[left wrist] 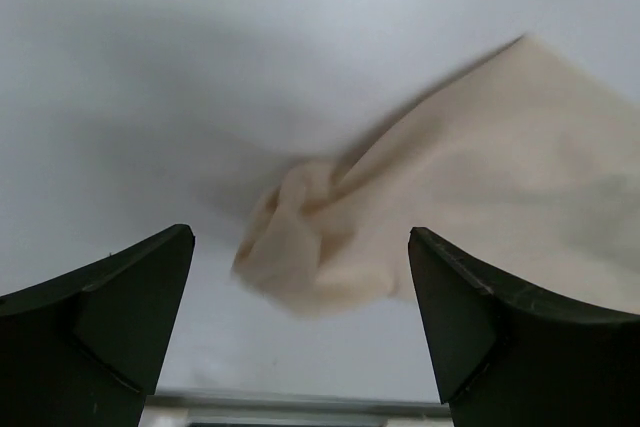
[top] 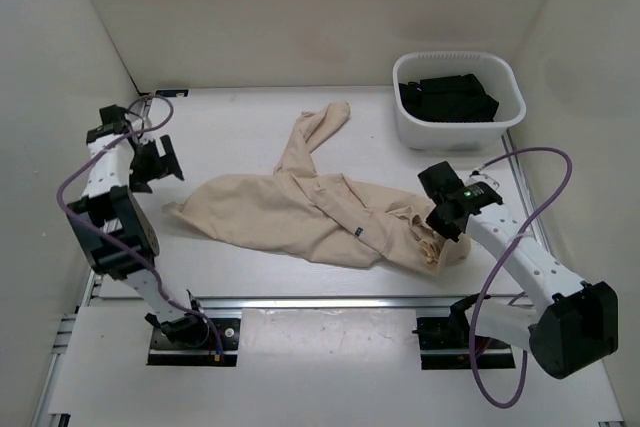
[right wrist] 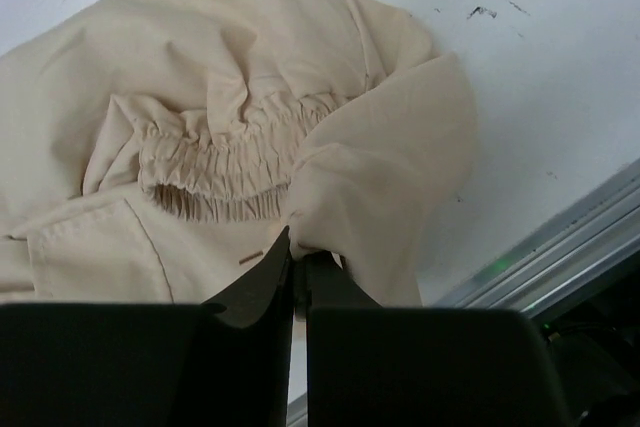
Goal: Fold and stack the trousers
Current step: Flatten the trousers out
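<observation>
We judge this the spreading step: the trousers (top: 310, 209) lie crumpled across the table (top: 250, 132), our right gripper (right wrist: 297, 262) pinches the waistband (right wrist: 230, 162) near the right edge, and the left gripper (top: 165, 160), wide open over a cuff (left wrist: 300, 257), must next close on it.

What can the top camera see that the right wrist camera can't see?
Only the top view shows the white basket of black clothes, the left gripper, and the trousers at full length. Only the right wrist view shows the gathered elastic waistband clearly. Both show the beige trousers pinched in the shut right gripper.
</observation>
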